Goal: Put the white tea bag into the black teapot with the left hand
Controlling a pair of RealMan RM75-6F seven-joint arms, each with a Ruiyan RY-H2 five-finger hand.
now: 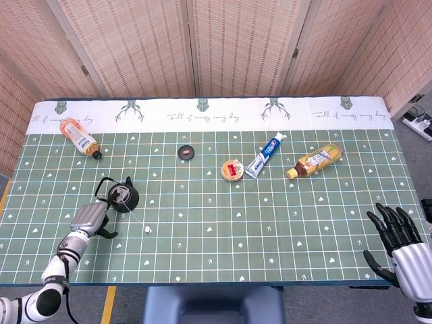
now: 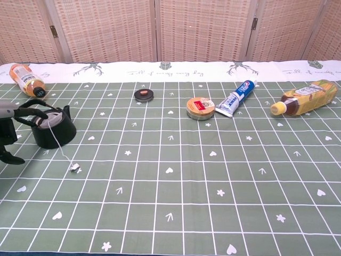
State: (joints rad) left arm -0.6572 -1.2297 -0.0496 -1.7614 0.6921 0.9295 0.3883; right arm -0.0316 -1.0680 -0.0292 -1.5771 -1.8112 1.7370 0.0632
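Note:
The black teapot [image 1: 123, 196] [image 2: 54, 129] stands open-topped at the table's left. Inside its mouth lies the white tea bag [image 1: 119, 196] [image 2: 50, 121]. Its thin string runs over the rim down to a small white tag [image 1: 147, 230] [image 2: 74, 169] on the mat. My left hand [image 1: 90, 218] [image 2: 6, 130] sits just left of the pot with fingers apart and nothing in them; one dark finger reaches near the pot's handle. My right hand [image 1: 398, 246] hovers above the table near the front right edge, fingers spread and empty, and only the head view shows it.
A small black round lid [image 1: 187, 152] [image 2: 144, 95] lies mid-table. An orange bottle [image 1: 79, 136] [image 2: 26, 79] lies at the back left. A round tin [image 1: 233, 169] [image 2: 201, 108], a toothpaste tube [image 1: 264, 156] [image 2: 236, 99] and a tea bottle [image 1: 314, 160] [image 2: 305, 98] lie to the right.

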